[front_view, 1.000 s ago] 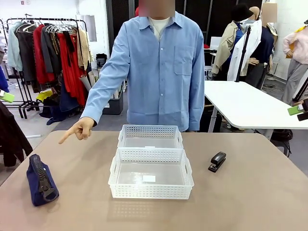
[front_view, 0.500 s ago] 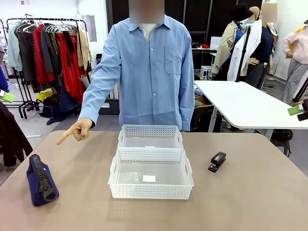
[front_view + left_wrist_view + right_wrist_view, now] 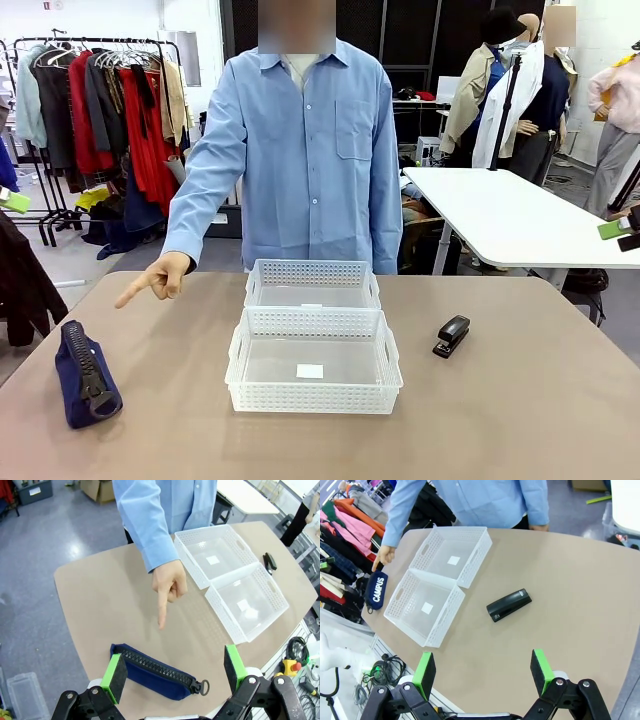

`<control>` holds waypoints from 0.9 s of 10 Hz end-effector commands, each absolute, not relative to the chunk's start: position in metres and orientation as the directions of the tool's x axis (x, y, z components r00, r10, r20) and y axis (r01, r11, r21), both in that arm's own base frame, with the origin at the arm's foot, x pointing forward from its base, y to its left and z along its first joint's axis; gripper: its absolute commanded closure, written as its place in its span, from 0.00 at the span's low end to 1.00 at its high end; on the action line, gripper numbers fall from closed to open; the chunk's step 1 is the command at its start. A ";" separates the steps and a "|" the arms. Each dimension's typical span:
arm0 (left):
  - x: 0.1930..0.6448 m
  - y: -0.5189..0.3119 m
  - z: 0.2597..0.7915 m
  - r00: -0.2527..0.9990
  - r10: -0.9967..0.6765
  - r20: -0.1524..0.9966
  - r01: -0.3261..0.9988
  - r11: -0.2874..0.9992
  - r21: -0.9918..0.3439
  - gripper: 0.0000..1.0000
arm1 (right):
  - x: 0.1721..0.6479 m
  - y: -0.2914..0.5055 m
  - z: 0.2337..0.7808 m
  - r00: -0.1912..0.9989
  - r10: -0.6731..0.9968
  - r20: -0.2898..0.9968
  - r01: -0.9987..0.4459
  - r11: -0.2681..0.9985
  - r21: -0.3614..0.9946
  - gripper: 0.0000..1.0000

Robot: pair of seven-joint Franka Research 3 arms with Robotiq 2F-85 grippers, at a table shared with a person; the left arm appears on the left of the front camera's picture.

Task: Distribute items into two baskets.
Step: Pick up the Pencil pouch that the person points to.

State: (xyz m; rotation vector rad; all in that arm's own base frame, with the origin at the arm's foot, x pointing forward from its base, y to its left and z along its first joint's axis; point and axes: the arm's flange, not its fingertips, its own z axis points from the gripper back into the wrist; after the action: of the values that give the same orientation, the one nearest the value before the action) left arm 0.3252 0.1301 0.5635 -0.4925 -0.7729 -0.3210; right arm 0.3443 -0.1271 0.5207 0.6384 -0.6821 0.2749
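Two white baskets stand end to end at the table's middle, the near basket and the far basket, both with nothing in them but a small label. The navy pouch lies at the front left, zipper up; it reads "CAMPUS" in the right wrist view. The black stapler rests right of the baskets. The person's hand points a finger down toward the pouch. My left gripper hangs open high above the pouch. My right gripper is open, high above the table near the stapler.
The person in a blue shirt stands at the far edge behind the baskets. A clothes rack stands at the back left and a white table at the back right. Bare tabletop spreads around the baskets.
The person has leaned forward slightly and the pointing hand has shifted a little down and left. The pouch, stapler and baskets have not moved.
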 end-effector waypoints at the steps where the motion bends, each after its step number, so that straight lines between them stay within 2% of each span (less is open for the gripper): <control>1: 0.325 0.130 0.564 0.676 -0.097 0.730 0.449 0.840 -0.304 0.00 | 0.346 -0.128 0.521 0.738 0.021 0.675 -0.448 0.763 0.466 0.00; 3: 0.336 0.120 0.556 0.787 -0.014 0.617 0.300 0.882 -0.363 0.00 | 0.346 -0.128 0.521 0.738 0.021 0.675 -0.448 0.763 0.466 0.00; 4: 0.338 0.117 0.554 0.815 -0.006 0.579 0.280 0.879 -0.386 0.00 | 0.346 -0.128 0.521 0.738 0.021 0.675 -0.448 0.763 0.466 0.00; 9: 0.380 0.102 0.521 0.946 0.176 0.273 -0.066 0.928 -0.367 0.00 | 0.346 -0.128 0.521 0.738 0.021 0.675 -0.448 0.763 0.466 0.00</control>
State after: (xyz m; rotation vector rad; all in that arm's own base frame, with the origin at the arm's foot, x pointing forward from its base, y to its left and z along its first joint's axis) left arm 0.3722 0.1046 0.5127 -0.3807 -0.3952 0.0722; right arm 0.3439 -0.1272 0.5206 0.6383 -0.6803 0.2746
